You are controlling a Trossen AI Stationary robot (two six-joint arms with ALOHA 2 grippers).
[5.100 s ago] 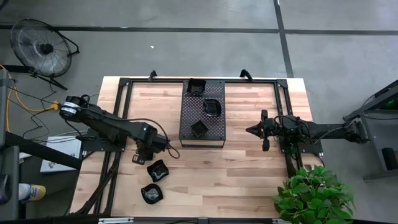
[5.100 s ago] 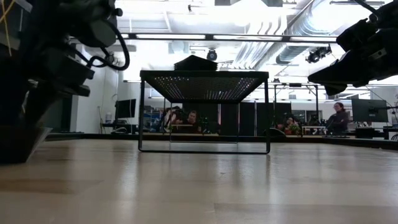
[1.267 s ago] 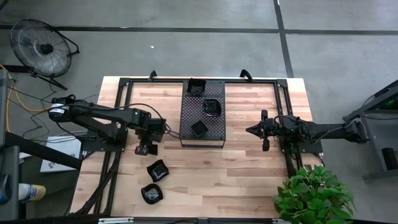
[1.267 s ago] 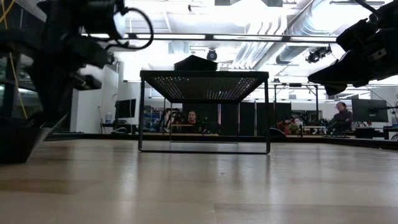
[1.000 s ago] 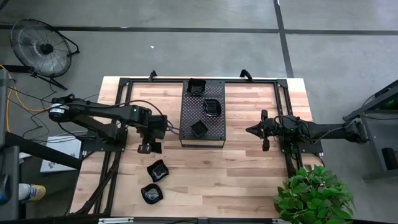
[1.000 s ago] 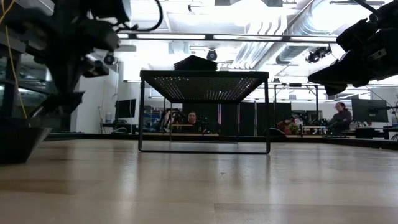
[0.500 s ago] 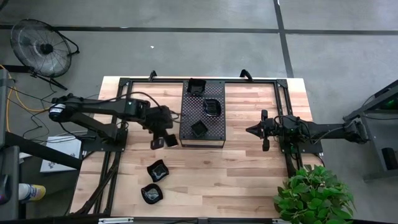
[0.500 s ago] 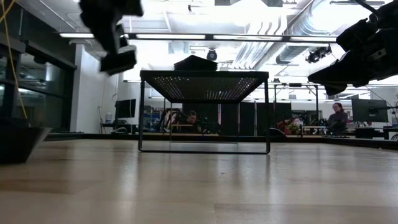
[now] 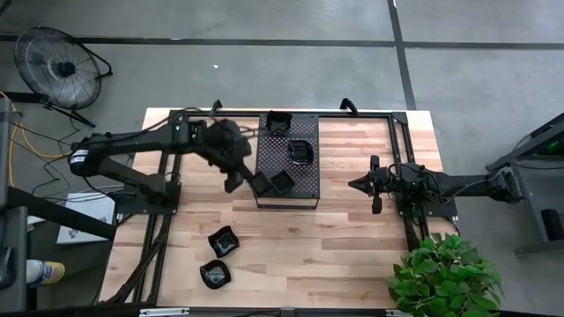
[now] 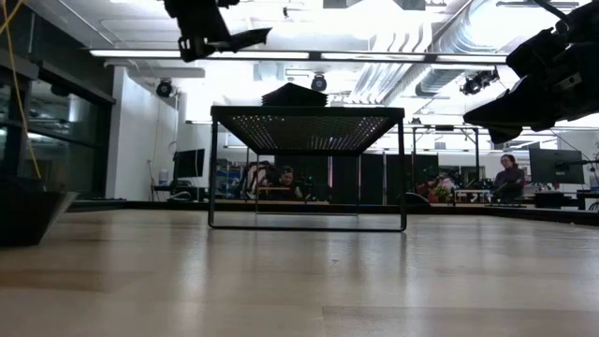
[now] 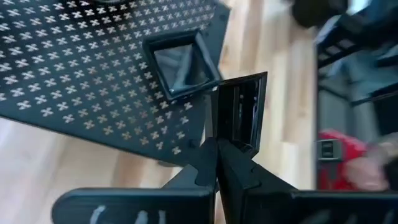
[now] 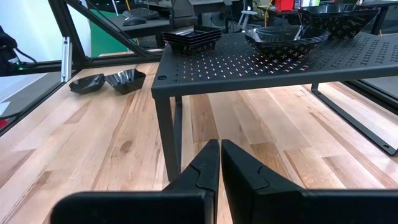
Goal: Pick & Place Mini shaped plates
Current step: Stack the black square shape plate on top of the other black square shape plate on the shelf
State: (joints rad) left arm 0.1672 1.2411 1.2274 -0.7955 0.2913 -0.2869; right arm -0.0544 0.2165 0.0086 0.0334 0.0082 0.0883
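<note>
Overhead, the wooden bench (image 9: 352,238) carried the perforated black tray (image 9: 304,180) on its raised frame at the middle back. White handwritten marks showed on the left gripper's fingers. The left gripper (image 9: 251,182) hung at the tray's front left corner, its fingers clamped on a square mini plate (image 11: 239,112) held on edge, just beside a stack of square plates (image 9: 282,182) on the tray. Two more stacks (image 9: 300,151) sat farther back on the tray. Two loose plates (image 9: 221,240) lay on the bench near its front left. The right gripper (image 9: 354,184) waited right of the tray, fingers closed on nothing.
</note>
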